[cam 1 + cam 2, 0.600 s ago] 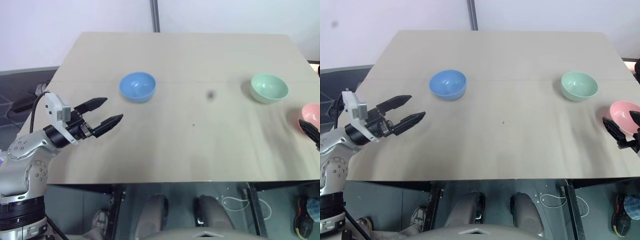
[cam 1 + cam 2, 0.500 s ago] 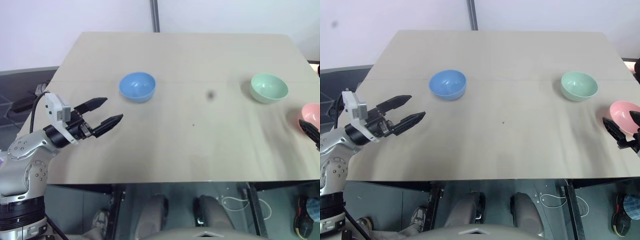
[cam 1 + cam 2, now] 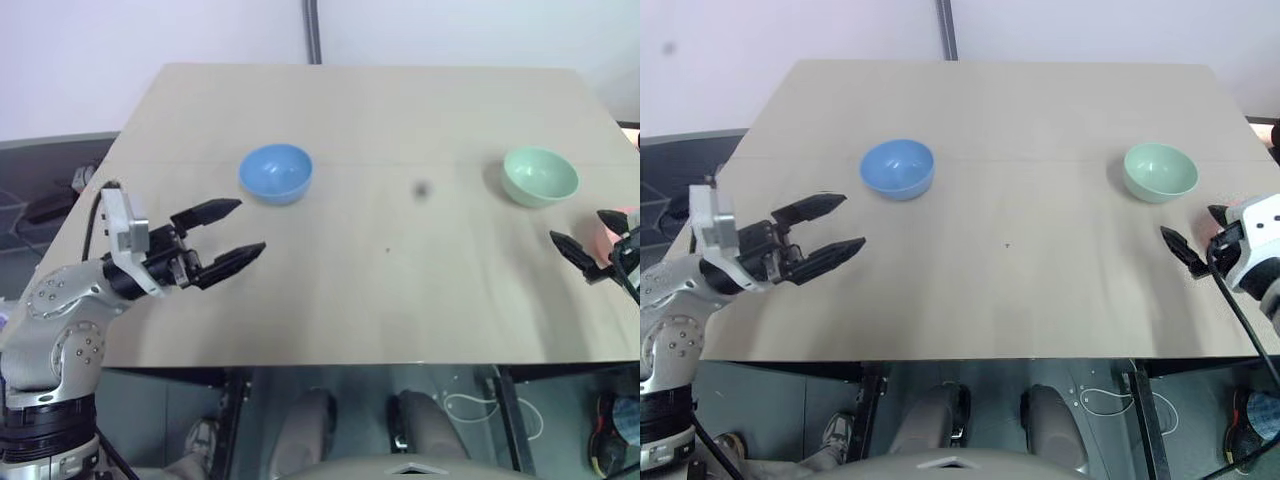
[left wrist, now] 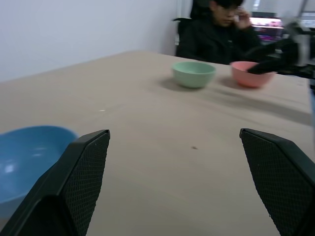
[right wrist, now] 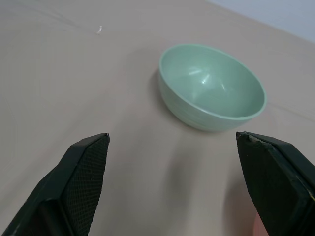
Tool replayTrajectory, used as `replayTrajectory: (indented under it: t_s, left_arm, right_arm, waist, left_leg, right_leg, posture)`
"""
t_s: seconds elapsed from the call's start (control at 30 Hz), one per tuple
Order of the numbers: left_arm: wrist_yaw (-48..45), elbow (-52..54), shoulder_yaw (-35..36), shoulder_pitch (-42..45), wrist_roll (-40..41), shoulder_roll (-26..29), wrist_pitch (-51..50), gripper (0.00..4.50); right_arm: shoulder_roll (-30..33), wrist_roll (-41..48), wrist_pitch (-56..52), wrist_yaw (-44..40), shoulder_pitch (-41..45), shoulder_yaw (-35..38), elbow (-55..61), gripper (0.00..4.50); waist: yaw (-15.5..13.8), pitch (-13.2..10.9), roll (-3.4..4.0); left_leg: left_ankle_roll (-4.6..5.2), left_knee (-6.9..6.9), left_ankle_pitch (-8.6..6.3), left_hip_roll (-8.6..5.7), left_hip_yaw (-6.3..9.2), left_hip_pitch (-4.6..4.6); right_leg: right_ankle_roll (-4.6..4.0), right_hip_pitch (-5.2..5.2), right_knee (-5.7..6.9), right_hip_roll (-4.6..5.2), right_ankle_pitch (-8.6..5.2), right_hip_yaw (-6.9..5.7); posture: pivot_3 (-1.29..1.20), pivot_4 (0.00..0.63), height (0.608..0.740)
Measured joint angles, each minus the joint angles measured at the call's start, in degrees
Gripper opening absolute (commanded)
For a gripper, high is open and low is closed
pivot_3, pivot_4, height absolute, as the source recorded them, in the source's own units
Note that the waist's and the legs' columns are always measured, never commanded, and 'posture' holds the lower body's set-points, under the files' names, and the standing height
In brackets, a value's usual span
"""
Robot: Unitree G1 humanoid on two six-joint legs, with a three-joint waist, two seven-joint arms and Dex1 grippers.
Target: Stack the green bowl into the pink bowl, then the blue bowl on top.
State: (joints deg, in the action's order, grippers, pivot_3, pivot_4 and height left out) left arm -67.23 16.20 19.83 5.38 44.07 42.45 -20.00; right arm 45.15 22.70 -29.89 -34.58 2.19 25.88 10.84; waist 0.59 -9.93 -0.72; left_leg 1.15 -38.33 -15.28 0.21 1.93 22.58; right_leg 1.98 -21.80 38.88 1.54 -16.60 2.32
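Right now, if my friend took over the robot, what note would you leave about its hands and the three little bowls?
Left gripper: open, empty, hovering near the small round sky-blue bowl.
Right gripper: open, empty, pointing at the small round mint-green bowl.
The small round salmon-pink bowl sits at the table's right edge, beside the green one, mostly hidden behind the right gripper in the head views.
Done: nothing stacked; all three bowls stand apart on the tan wooden table.
Left: green into pink, then blue on top.

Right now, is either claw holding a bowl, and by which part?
Nothing is held. Left claw and right claw are open and empty, the right facing the small mint-green bowl.
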Motion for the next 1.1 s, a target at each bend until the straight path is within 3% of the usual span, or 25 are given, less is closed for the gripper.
replayTrajectory:
  t_s: [0.17,0.4,0.5,0.7,0.77,0.97,1.1]
  left_arm:
    - [-5.59,3.82,-3.24,1.78,3.75,0.51,-1.07,4.46]
    - [-5.95,5.66,-5.01,7.33,7.93,0.52,-3.74,4.46]
    - [-5.16,5.84,-5.48,7.71,8.99,-0.26,-4.66,4.50]
    - [-2.46,5.85,-5.69,6.84,9.23,-2.05,-4.76,4.50]
    - [-1.46,5.86,-5.64,6.02,9.25,-2.92,-4.67,4.50]
    - [0.95,7.30,-4.84,5.54,11.25,-4.95,-4.58,4.50]
    - [1.88,7.23,-4.51,5.44,11.49,-6.03,-4.44,4.50]
  right_arm:
    - [2.21,-4.91,-4.41,5.25,2.47,-0.74,-5.22,4.50]
    - [4.05,-7.03,-13.26,7.55,5.89,-1.63,-12.00,4.50]
    - [4.06,-7.58,-14.05,7.61,8.83,-3.14,-16.76,3.53]
    - [4.09,-9.73,-11.90,7.08,13.47,-6.93,-23.02,0.65]
    - [4.12,-10.71,-10.65,6.91,13.91,-7.89,-23.18,0.21]
    - [4.17,-11.62,-8.92,4.48,13.59,-9.76,-20.86,0.21]
    - [3.96,-9.24,-10.06,1.19,9.61,-9.87,-9.41,0.21]
  waist:
    - [0.08,0.00,0.01]
    - [0.38,-0.01,0.03]
    - [0.53,-0.01,0.06]
    - [0.35,-0.02,0.07]
    - [0.31,-0.02,0.07]
    - [0.22,-0.02,0.07]
    - [0.22,-0.02,0.10]
  left_leg:
    - [0.00,0.01,0.00,0.01,0.02,0.03]
    - [0.01,-0.02,0.00,0.02,-0.05,-0.01]
    - [0.01,0.00,0.00,0.05,-0.10,-0.03]
    - [0.01,-0.01,0.00,0.05,-0.07,0.01]
    - [0.01,-0.01,0.00,0.05,-0.05,0.03]
    - [0.01,-0.02,0.00,0.07,-0.02,0.03]
    - [0.00,0.00,0.00,0.08,0.05,0.05]
  right_leg:
    - [0.00,-0.03,0.01,-0.03,0.00,-0.01]
    - [0.00,-0.03,0.04,-0.11,0.00,0.02]
    - [0.00,-0.04,0.04,-0.18,0.00,0.03]
    - [0.00,-0.04,0.02,-0.40,0.00,0.10]
    - [0.00,-0.05,0.02,-0.39,0.00,0.10]
    - [0.00,-0.05,0.03,-0.26,0.00,0.09]
    - [0.00,-0.06,0.03,-0.19,0.00,0.04]
  posture:
    - [0.00,0.150,0.740]
    - [0.00,0.150,0.740]
    - [0.00,0.150,0.740]
    - [0.00,0.150,0.740]
    - [0.00,0.150,0.740]
    - [0.00,0.150,0.740]
    - [0.00,0.150,0.740]
